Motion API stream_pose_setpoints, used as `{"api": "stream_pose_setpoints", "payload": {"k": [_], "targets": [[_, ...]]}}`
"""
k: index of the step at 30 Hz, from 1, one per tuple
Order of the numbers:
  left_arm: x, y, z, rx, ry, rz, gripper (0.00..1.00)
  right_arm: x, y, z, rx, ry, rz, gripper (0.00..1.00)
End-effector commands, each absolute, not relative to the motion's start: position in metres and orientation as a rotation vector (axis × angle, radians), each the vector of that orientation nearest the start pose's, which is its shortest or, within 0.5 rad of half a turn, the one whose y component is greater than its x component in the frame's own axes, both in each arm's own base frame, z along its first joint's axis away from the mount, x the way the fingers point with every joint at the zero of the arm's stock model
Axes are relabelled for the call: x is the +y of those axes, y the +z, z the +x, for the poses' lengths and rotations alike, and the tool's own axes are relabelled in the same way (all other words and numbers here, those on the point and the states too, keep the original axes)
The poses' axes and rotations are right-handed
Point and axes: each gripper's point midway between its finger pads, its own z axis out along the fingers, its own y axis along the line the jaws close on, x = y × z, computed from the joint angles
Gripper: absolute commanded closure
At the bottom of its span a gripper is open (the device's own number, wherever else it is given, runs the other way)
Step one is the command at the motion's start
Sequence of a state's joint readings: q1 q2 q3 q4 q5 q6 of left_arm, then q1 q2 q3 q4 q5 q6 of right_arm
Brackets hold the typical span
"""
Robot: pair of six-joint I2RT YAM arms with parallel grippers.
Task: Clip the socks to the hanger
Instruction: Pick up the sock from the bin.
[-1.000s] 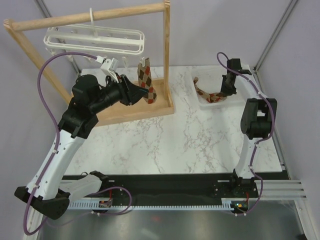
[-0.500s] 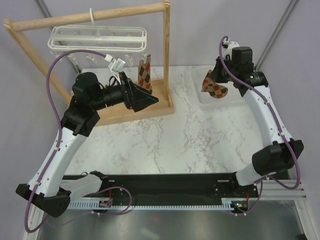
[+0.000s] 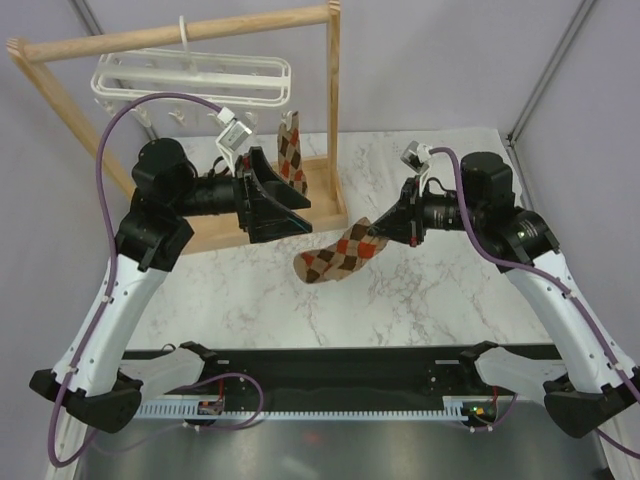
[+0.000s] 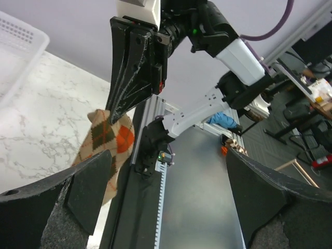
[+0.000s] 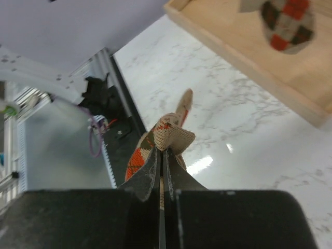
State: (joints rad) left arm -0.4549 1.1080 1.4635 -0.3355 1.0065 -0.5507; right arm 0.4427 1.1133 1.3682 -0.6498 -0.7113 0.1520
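Note:
One argyle sock hangs from a clip of the white hanger on the wooden rack. It also shows in the right wrist view, sock. My left gripper stands wide open just below and left of it, holding nothing; in its wrist view its fingers show wide apart. My right gripper is shut on the cuff end of the second sock, which hangs out to the left above the table middle. The right wrist view shows the jaws pinched on that sock. The left wrist view also catches this sock.
The wooden rack's base board lies under my left gripper, and its upright post stands right of the hung sock. A white perforated basket shows at the left wrist view's top left. The marble table spreads below both arms.
My left gripper opened wide and drew back from the hung sock. My right arm lifted the second sock out of the basket and carried it left over the table middle.

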Motion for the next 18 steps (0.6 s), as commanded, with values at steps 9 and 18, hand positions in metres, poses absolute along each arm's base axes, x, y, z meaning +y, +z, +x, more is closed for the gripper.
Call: {"api": "stream_pose_setpoints", "payload": {"k": [9, 18], "targets": [[-0.275, 0.433, 0.130, 1.636, -1.692, 1.005, 0.00, 0.261, 0.421, 0.131, 1.442, 1.498, -1.144, 1.00], [-0.286, 0.431, 0.150, 1.565, -1.607, 1.031, 0.00, 0.262, 0.442, 0.107, 1.336, 1.585, -1.220, 1.00]]}}
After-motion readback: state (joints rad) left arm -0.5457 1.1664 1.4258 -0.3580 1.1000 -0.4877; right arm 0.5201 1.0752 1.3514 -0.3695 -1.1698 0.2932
